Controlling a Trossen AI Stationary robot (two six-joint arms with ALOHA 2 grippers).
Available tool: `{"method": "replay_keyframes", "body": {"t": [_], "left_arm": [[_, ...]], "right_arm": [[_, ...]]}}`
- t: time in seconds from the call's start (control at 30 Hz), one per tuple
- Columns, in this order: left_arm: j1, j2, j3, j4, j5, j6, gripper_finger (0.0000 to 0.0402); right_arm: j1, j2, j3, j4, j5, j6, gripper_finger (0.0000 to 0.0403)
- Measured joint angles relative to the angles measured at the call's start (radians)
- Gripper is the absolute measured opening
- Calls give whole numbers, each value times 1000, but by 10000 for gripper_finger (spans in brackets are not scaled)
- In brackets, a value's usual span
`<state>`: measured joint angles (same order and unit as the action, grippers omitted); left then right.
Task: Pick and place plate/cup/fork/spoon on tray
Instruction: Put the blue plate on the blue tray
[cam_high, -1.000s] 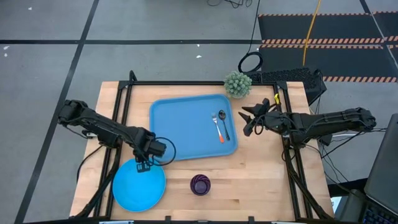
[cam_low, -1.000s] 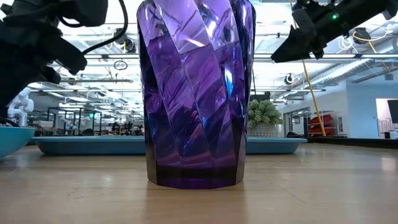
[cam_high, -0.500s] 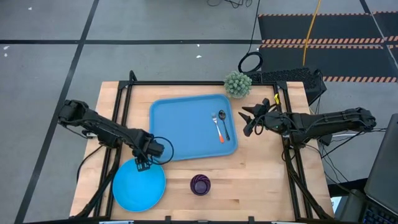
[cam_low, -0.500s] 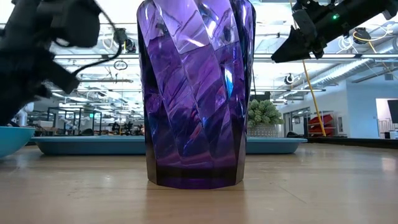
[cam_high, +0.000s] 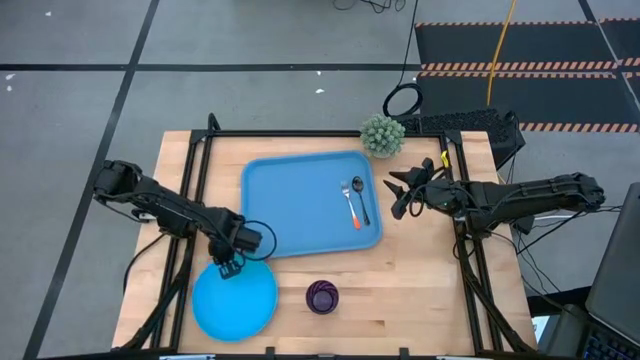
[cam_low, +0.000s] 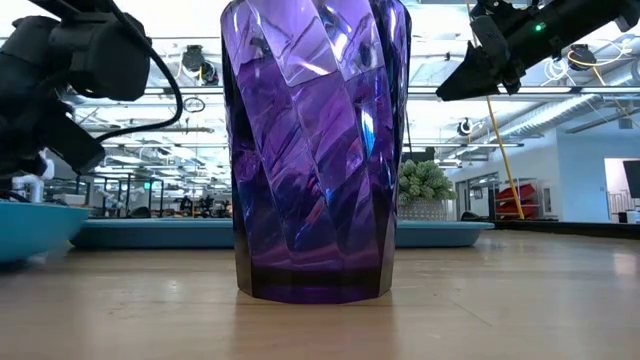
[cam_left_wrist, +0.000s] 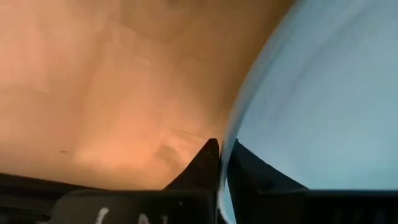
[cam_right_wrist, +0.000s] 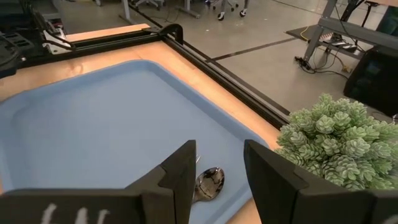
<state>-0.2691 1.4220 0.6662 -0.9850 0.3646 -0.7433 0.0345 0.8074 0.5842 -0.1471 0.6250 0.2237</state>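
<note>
The plate (cam_high: 234, 301) has slid right since a moment ago, closer to the cup (cam_high: 322, 297), low in the frame. The left gripper (cam_high: 229, 267) pinches its upper rim. Fork (cam_high: 352, 211) and spoon (cam_high: 359, 198) lie on the tray (cam_high: 290, 205). The right gripper (cam_high: 397, 194) hovers right of the tray, fingers spread.

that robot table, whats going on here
The robot is loading tableware onto the tray. The fork and spoon already lie on it. The left gripper is clamped on the rim of the plate, which is off the tray near the table's front edge. The cup stands on the table, not yet on the tray. The right gripper hangs open beside the tray's right edge, near the small plant.
</note>
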Motion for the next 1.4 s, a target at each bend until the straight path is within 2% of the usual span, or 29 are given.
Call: {"method": "replay_keyframes", "body": {"t": [0.17, 0.37, 0.6, 0.73, 0.87, 1.03, 1.17, 1.27, 1.4], "left_arm": [[-15, -2, 47, -11, 89, 0, 8], [17, -74, 156, -57, 75, -29, 6], [124, -222, 212, -166, -46, -77, 6], [243, -283, 212, -192, -144, -78, 6], [387, -311, 212, -161, -178, -54, 6], [565, -294, 212, -118, -170, -12, 6], [684, -246, 212, 9, -117, 9, 6], [738, -180, 227, 77, -84, 21, 6], [775, -55, 305, 37, -88, 103, 6]], "right_arm": [[0, 0, 0, -1, 0, 0, 130], [0, 0, 0, -2, 1, 0, 130], [0, 0, 0, -4, 1, 0, 130], [0, 0, 1, 0, 1, -1, 130], [0, 0, 1, 13, 1, -1, 130], [0, -3, 1, 47, 1, -16, 130], [0, -3, 1, 90, 0, -44, 130], [0, -3, 1, 104, -1, -69, 130], [0, -3, 1, 126, -1, -106, 130]]}}
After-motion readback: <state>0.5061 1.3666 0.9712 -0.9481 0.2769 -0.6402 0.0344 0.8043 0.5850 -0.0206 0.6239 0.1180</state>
